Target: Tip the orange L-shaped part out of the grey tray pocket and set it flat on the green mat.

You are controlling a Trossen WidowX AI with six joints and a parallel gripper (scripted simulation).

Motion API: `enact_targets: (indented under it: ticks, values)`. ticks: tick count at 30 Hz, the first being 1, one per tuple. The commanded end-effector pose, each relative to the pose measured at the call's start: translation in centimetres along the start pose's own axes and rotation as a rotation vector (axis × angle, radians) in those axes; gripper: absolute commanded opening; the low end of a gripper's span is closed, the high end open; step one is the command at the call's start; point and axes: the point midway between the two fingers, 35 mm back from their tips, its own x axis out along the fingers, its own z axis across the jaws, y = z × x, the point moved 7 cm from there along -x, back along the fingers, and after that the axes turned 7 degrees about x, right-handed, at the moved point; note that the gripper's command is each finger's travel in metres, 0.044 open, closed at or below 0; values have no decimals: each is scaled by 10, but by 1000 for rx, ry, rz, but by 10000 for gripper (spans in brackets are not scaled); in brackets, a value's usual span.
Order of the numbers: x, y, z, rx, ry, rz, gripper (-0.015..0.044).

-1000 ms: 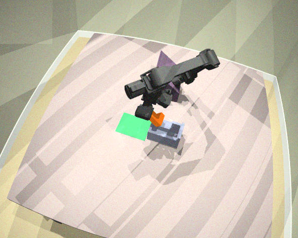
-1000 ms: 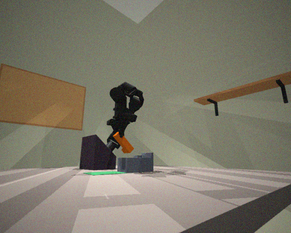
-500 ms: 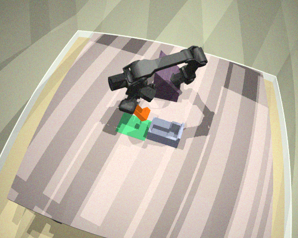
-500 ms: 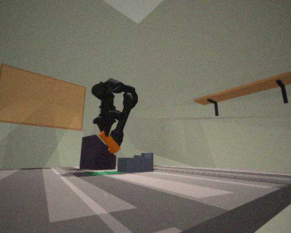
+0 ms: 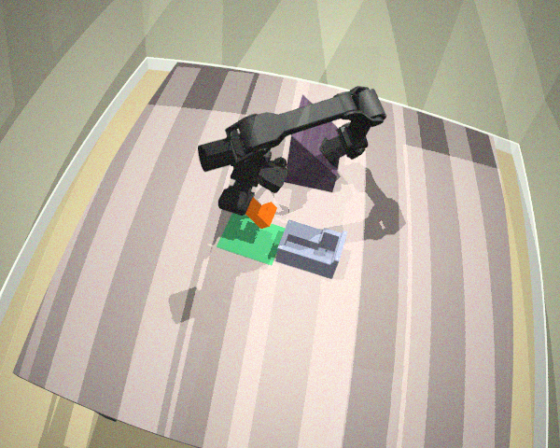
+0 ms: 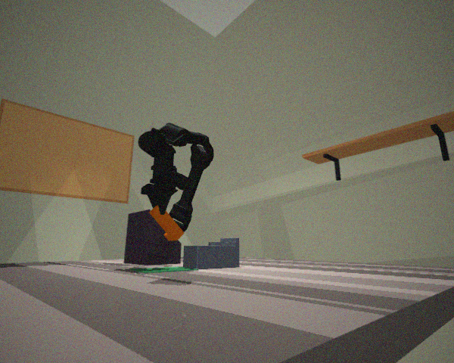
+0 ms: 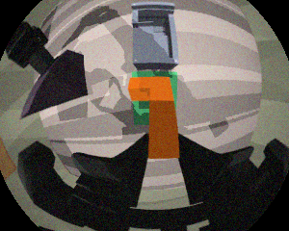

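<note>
most of the job looks done: the tray (image 5: 301,263) (image 6: 211,256) (image 7: 151,45) sits with its pocket bare, and the orange part (image 5: 259,213) (image 6: 166,224) (image 7: 164,127) is out of it, held in the air above the mat (image 5: 256,243) (image 6: 160,269) (image 7: 141,116). the press, the pinch and the lift are therefore behind it, as far as i can judge. the gripper (image 5: 247,204) (image 6: 161,212) (image 7: 162,137) is closed on the plain end of the part, whose l-shaped end hangs lower, so the piece is tilted. what is left is to level it top side up, lower it flat onto the mat and let go; if it comes down at this slant, the low end would probably touch first and could twist in the grip. counting from the biggest down: one arm, one dark purple block (image 5: 314,161) (image 6: 149,240) (image 7: 63,84), one tray, one mat, one orange part.
</note>
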Motion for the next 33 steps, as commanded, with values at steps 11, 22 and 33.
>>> enact_targets:
  ticks: [11, 22, 33]
  values:
    - [27, 0, 2, 8, -11, -10, 0]
    - [45, 0, 2, 8, -11, -10, 0]
    - [62, 0, 2, 8, -11, -11, 0]
